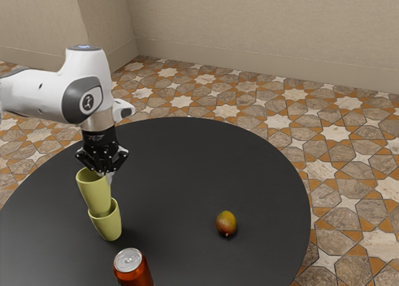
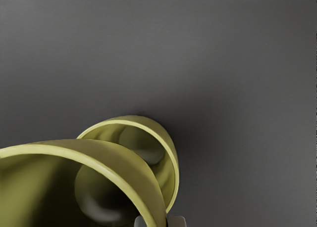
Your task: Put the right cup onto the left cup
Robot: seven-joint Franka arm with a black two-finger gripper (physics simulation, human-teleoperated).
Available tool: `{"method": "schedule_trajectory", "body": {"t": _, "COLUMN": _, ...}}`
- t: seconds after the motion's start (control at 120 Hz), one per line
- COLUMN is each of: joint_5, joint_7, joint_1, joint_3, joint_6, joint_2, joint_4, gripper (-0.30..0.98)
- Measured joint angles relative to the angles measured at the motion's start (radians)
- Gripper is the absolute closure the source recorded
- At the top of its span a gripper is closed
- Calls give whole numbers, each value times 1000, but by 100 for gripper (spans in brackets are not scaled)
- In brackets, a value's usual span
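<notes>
Exterior view has the gripper (image 1: 105, 173) pinching the upper cup (image 1: 94, 190) by its wall, base seemingly off-centre at the mouth of the lower cup (image 1: 107, 227); centre and straighten it there before easing down and letting go.

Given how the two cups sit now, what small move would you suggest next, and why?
I'd probably ease the claw and its held cup slightly toward the exterior view's right before lowering further. The held cup looks off-centre: in the exterior view, the lower cup's opening shows on that side, and the wrist view also shows part of it uncovered.
</notes>
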Motion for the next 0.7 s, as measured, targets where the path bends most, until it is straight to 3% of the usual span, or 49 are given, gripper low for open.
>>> {"method": "schedule_trajectory", "body": {"t": 0.183, "joint_5": -21, "joint_7": -2, "joint_1": 50, "joint_3": -56, "joint_6": 19, "joint_2": 0, "joint_4": 0, "gripper": 78}}
{"method": "schedule_trajectory", "body": {"t": 0.6, "joint_5": -46, "joint_7": -5, "joint_1": 54, "joint_3": -60, "joint_6": 32, "joint_2": -5, "joint_4": -8, "gripper": 78}}
{"method": "schedule_trajectory", "body": {"t": 0.7, "joint_5": -51, "joint_7": -4, "joint_1": 54, "joint_3": -60, "joint_6": 32, "joint_2": -8, "joint_4": -8, "gripper": 72}}
